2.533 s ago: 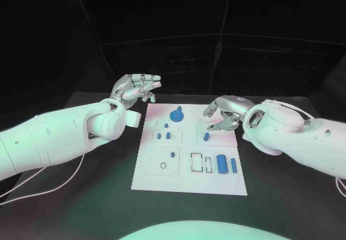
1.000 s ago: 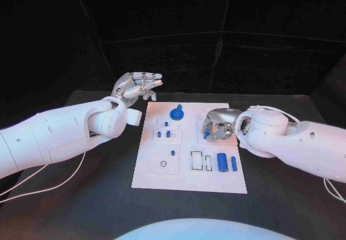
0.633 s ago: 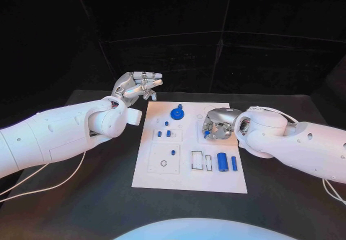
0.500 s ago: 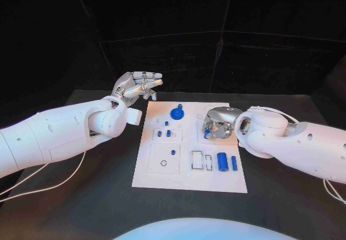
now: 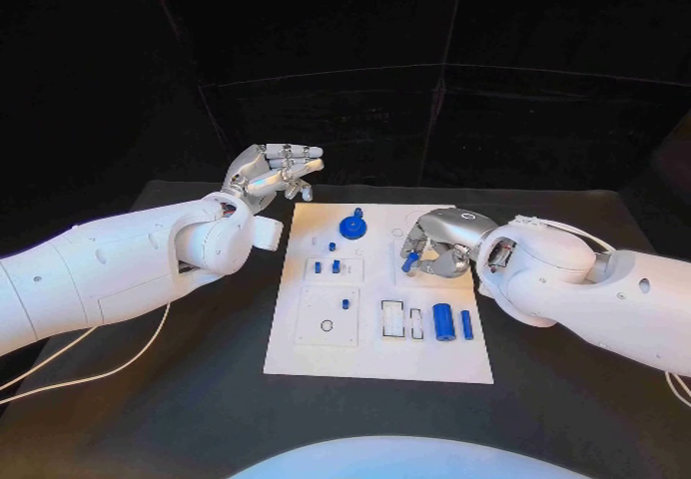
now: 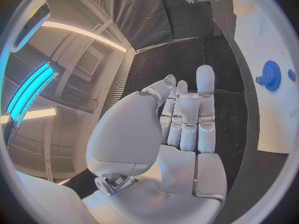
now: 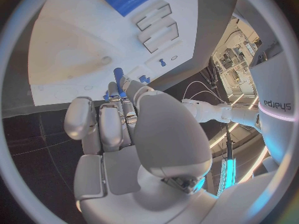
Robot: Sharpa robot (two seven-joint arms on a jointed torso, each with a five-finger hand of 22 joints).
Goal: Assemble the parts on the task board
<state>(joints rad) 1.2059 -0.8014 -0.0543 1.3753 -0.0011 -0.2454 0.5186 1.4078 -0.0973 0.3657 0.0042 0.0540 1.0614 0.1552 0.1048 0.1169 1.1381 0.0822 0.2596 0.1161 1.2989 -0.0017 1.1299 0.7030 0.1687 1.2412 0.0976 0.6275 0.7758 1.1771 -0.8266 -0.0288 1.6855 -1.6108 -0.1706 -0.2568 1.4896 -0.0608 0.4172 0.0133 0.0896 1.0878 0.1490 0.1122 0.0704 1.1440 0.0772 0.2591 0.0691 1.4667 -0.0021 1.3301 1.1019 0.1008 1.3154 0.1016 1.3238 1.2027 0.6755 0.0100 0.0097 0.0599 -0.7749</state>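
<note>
Right hand (image 5: 439, 242) pinching small blue peg (image 5: 409, 260) above task board (image 5: 377, 351) at its two o'clock side, left hand (image 5: 271, 175) raised off board's eleven o'clock corner, fingers loosely apart, holding nothing.

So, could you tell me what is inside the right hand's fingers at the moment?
The right hand pinches a small blue peg above the task board; the peg's lower end pokes out. Its upper end is covered by the fingers, as is the board directly beneath.
</note>
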